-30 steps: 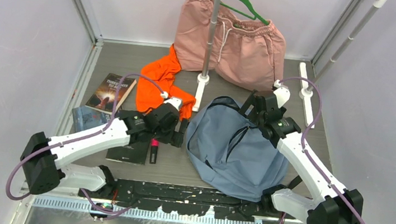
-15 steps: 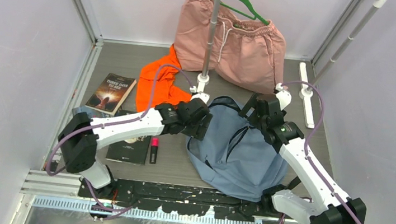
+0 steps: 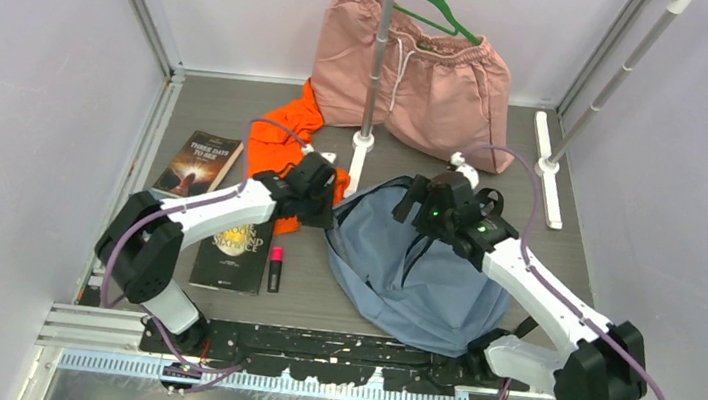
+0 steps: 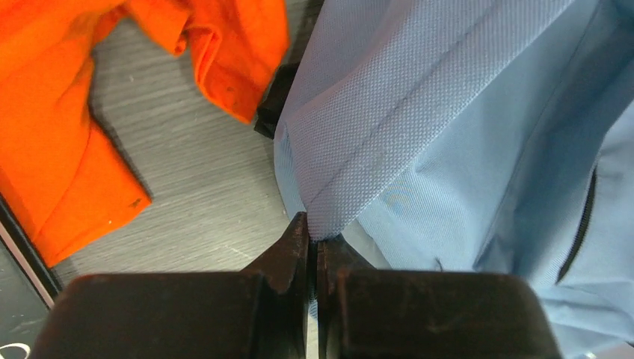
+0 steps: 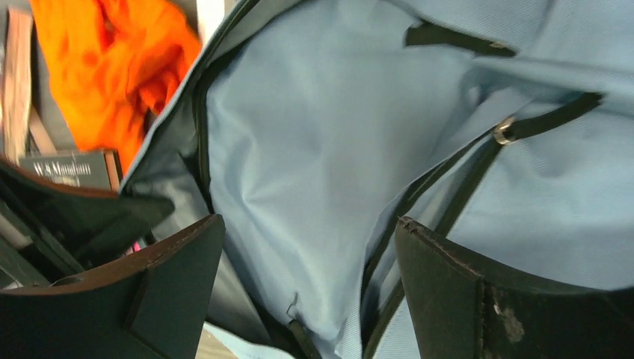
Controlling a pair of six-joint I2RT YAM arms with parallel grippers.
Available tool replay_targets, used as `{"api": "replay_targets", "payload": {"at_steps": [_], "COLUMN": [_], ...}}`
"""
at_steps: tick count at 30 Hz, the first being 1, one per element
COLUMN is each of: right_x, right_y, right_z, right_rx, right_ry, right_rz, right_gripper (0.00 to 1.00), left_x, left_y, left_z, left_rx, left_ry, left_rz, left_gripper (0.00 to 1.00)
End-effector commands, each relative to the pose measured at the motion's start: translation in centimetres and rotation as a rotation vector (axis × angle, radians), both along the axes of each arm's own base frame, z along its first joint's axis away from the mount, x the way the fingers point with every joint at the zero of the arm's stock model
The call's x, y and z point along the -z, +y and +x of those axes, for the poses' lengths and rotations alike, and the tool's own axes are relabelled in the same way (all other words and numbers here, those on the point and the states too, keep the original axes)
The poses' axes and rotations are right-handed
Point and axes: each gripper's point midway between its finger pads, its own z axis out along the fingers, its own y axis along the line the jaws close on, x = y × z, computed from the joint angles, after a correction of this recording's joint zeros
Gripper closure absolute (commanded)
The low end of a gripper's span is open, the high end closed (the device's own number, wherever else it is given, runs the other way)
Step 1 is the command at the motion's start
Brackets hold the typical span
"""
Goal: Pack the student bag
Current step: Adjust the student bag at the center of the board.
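The left tool (image 4: 314,238) is shut tight. It pinches a fold at the edge of the student bag (image 3: 435,290) between its tips. The pinched spot is on the bag's left side, just left of the middle of the top view.

The right tool (image 5: 308,224) is wide open and holds nothing. It hangs over the bag's front, and the light blue outside of the bag shows between its two fingers.

The bag lies on the grey surface (image 3: 318,302), low and a bit right in the top view. An orange garment (image 3: 276,141) lies just left of the bag. Pink shorts (image 3: 434,78) sit at the top of the frame with a green hanger (image 3: 437,13) above them. On the left lie a brown book (image 3: 198,162) and a black book (image 3: 235,252). A pink marker (image 3: 275,267) lies just beside the black book.
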Motion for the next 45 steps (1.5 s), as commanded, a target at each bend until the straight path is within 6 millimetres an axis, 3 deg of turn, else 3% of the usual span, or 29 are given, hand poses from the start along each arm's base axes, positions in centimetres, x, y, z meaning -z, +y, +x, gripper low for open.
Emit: {"api": "replay_targets", "payload": {"at_steps": [1, 6, 16, 19, 20, 21, 22, 26, 35, 40, 43, 45], "right_x": [-0.7, 1.3, 7.6, 8.5, 8.4, 8.3, 8.0, 4.7, -6.4, -12.5, -14.1, -14.2], "right_y": [5.1, 8.8, 10.7, 11.0, 11.1, 11.0, 10.8, 10.2, 5.2, 6.4, 6.7, 6.8], "right_z": [-0.4, 0.0, 2.8, 3.2, 3.3, 3.3, 3.1, 2.1, -3.5, -7.5, -9.3, -10.0], "right_rx": [-0.147, -0.195, -0.138, -0.133, -0.138, -0.146, -0.154, -0.237, -0.386, -0.563, -0.664, -0.715], "right_ry": [-0.043, -0.023, 0.088, 0.072, 0.062, 0.057, 0.060, -0.013, -0.226, -0.369, -0.384, -0.376], "right_rz": [0.023, -0.026, -0.136, -0.123, -0.117, -0.125, -0.141, -0.134, -0.124, 0.065, 0.092, 0.082], "right_gripper": [0.13, 0.25, 0.29, 0.48, 0.64, 0.90, 0.98, 0.99, 0.99, 0.99, 0.99, 0.99], "left_x": [-2.0, -0.3, -0.5, -0.2, -0.1, -0.1, -0.3, -0.7, 1.4, 1.9, 1.3, 0.5], "left_y": [-1.3, -1.3, -2.2, -2.2, -2.2, -2.2, -2.2, -1.9, 0.8, 1.5, 1.7, 1.7], "left_z": [-0.8, -1.5, -2.0, -2.2, -2.3, -2.4, -2.5, -2.2, -1.6, -1.9, -2.3, -2.4], "left_rx": [0.031, 0.014, 0.036, 0.040, 0.037, 0.036, 0.038, 0.032, -0.078, -0.095, -0.096, -0.081], "left_ry": [0.037, 0.105, 0.133, 0.143, 0.151, 0.158, 0.168, 0.166, 0.213, 0.227, 0.231, 0.221], "left_rz": [-0.270, -0.302, -0.360, -0.357, -0.355, -0.355, -0.354, -0.341, -0.279, -0.260, -0.257, -0.267], "left_gripper": [1.00, 1.00, 1.00, 1.00, 1.00, 1.00, 1.00, 1.00, 1.00, 1.00, 0.99, 0.88]}}
